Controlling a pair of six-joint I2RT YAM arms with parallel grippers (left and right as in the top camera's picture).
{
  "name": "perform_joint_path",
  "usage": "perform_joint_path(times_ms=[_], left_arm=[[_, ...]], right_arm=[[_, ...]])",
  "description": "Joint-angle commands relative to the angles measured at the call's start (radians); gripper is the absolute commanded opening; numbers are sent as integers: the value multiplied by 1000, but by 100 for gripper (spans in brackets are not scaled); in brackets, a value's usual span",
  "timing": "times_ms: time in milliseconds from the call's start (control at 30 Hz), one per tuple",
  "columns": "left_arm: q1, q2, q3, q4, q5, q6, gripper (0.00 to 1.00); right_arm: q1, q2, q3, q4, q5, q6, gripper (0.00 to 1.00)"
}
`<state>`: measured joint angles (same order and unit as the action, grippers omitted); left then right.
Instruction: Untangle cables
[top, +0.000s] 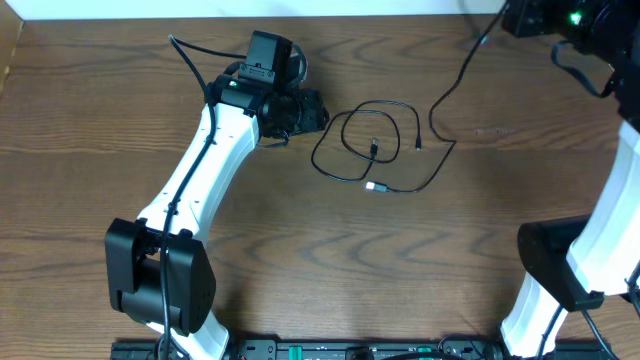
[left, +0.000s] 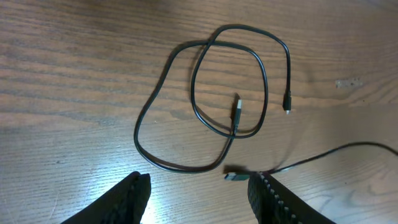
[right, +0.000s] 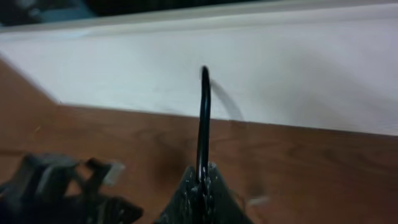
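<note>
Left fingers (left: 132, 198) apart, right fingers (right: 200, 194) together.

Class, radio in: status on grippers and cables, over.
Left gripper open, empty. Right gripper shut on trailing cable. Looped cable lying loose, untouched. Nothing in the way.

Tabletop (top: 100, 90): brown wood.
Looped cable (top: 380, 104): black, lying in loops in the middle.
Long cable (top: 462, 68): black, runs from the loops up to the right gripper (top: 512, 18).
Left gripper (top: 322, 113): just beside the loops.
</note>
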<state>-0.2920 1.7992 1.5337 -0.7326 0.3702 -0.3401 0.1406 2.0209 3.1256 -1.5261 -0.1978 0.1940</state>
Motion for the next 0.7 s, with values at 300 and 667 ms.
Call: perform_joint_path(times_ms=[300,667], left_arm=[[-2,11,-8,-2,-6,6,55],[-2,11,-8,-2,-25,6,56]], right_arm=[[-366,-5,-2,244,214,-61,1],[-745,-5,-353,555,138,-91,1]])
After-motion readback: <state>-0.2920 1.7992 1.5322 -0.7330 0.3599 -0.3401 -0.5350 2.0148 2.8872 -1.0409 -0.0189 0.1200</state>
